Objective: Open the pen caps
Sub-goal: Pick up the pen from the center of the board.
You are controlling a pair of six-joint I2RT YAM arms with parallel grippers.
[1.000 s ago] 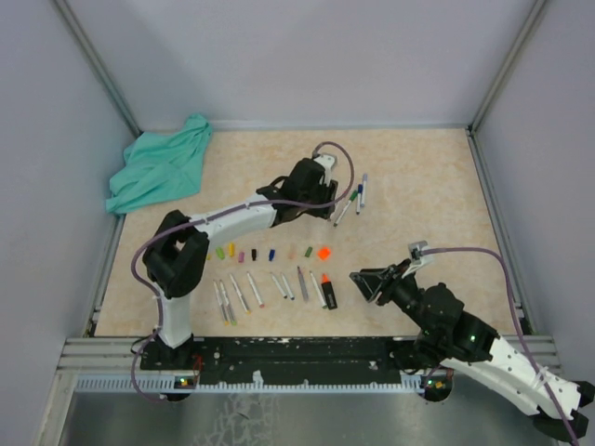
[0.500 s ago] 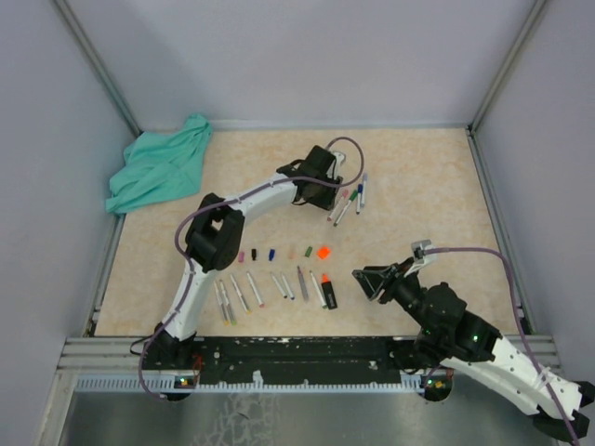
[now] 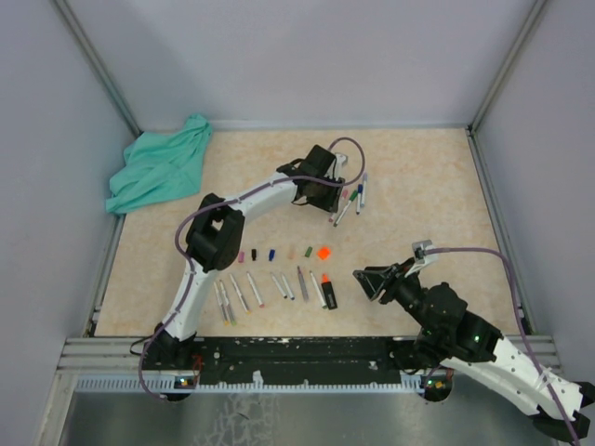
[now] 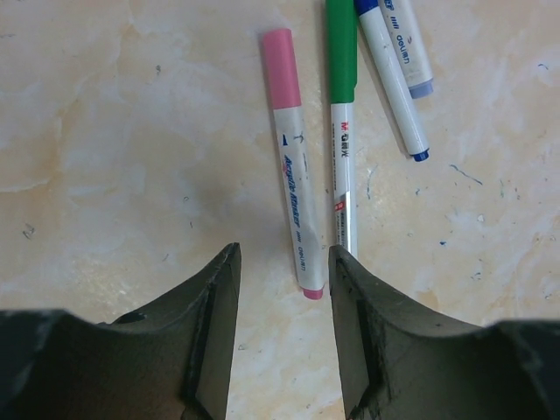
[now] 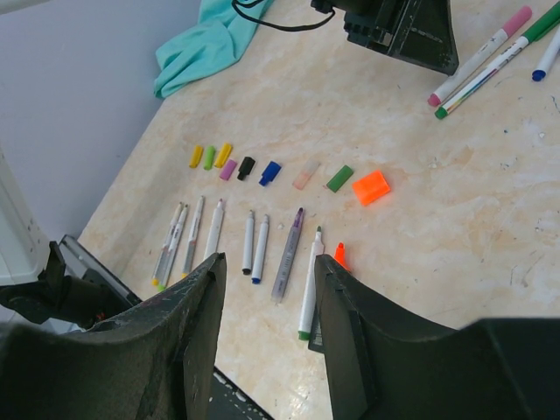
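Note:
Loose pen caps lie in a row: yellow (image 5: 196, 156), black (image 5: 246, 168), blue (image 5: 269, 173), green (image 5: 339, 178) and a larger orange one (image 5: 371, 187), seen from above around (image 3: 323, 251). Further back lie capped pens. The pink-capped pen (image 4: 295, 175) points its tail into the gap of my open left gripper (image 4: 282, 262), touching neither finger. The green-capped pen (image 4: 342, 105) lies just right of it. From above, the left gripper (image 3: 334, 210) hovers at these pens. My right gripper (image 5: 267, 271) stands open and empty at the front right (image 3: 364, 285).
A row of uncapped pen barrels (image 5: 254, 245) lies near the front edge, below the caps (image 3: 270, 286). A teal cloth (image 3: 158, 172) is bunched in the back left corner. Two blue pens (image 4: 398, 70) lie right of the green one. The left arm's elbow (image 3: 214, 237) hangs over the cap row's left end.
The left arm has swung its elbow to the right over the cap row and carried its gripper down onto the capped pens. The right arm has barely moved.

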